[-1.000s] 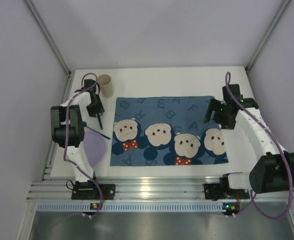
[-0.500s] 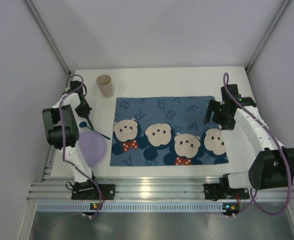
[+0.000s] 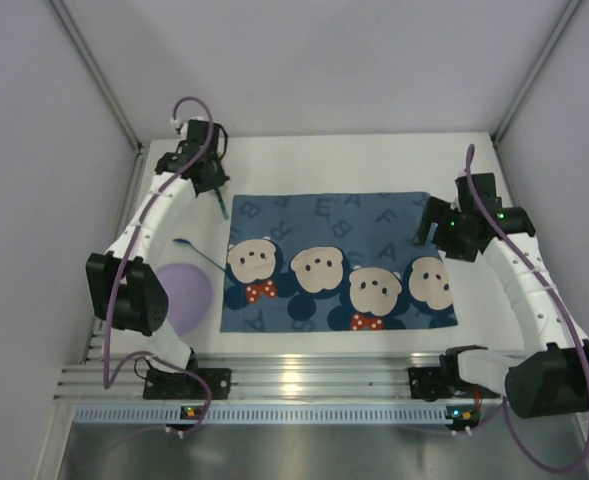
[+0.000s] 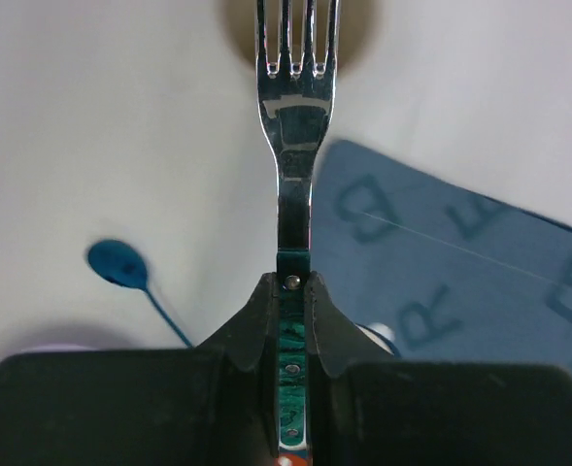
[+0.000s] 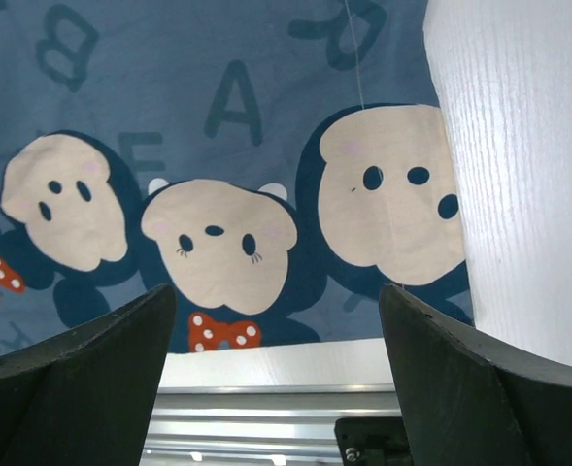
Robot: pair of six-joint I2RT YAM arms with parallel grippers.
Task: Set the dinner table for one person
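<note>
Dinner table [image 3: 354, 160]: white top filling the overhead view, metal rail [image 3: 304, 375] along its 6 o'clock edge.
Placemat [image 3: 334, 225]: blue with cartoon mice, flat at the table's middle.
Left claw [image 4: 292, 291]: clamped on the green handle of a fork [image 4: 295, 126], at 11 o'clock of the table.
Right claw [image 5: 276, 330]: jaws wide apart with nothing between them, above the placemat's 3 o'clock edge.
Spoon [image 3: 196, 254]: blue, at 9 o'clock, handle end by the placemat.
Plate [image 3: 186, 295]: lilac, at 8 o'clock, partly behind the left arm.

One fork [image 4: 296, 146], one blue spoon [image 4: 118, 264], one lilac plate [image 3: 192, 292], one tan cup [image 4: 355, 29] and one blue placemat [image 3: 334, 215] are counted; four mouse faces [image 3: 319, 267] are printed on it.
</note>
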